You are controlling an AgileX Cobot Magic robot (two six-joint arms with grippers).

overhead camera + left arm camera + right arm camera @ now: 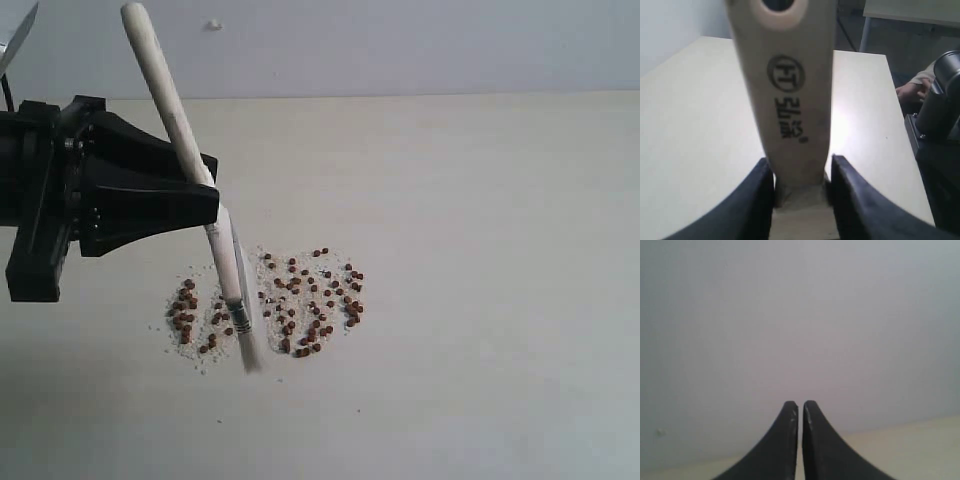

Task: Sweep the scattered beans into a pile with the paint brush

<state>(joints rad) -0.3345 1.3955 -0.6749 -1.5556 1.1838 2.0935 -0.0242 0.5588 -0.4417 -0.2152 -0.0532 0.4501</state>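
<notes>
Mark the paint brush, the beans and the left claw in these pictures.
paint brush point(168, 95), exterior view, on the upper half of its handle.
beans point(312, 300), exterior view, middle of the larger right-hand cluster.
left claw point(801, 161), left wrist view, midway between its fingertips, where they clamp the handle.

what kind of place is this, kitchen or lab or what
Most likely a robotics lab or test room, not a kitchen: a plain pale table against a blank wall, beans and a paint brush set out as a trial, and in the left wrist view another table and dark equipment.
</notes>
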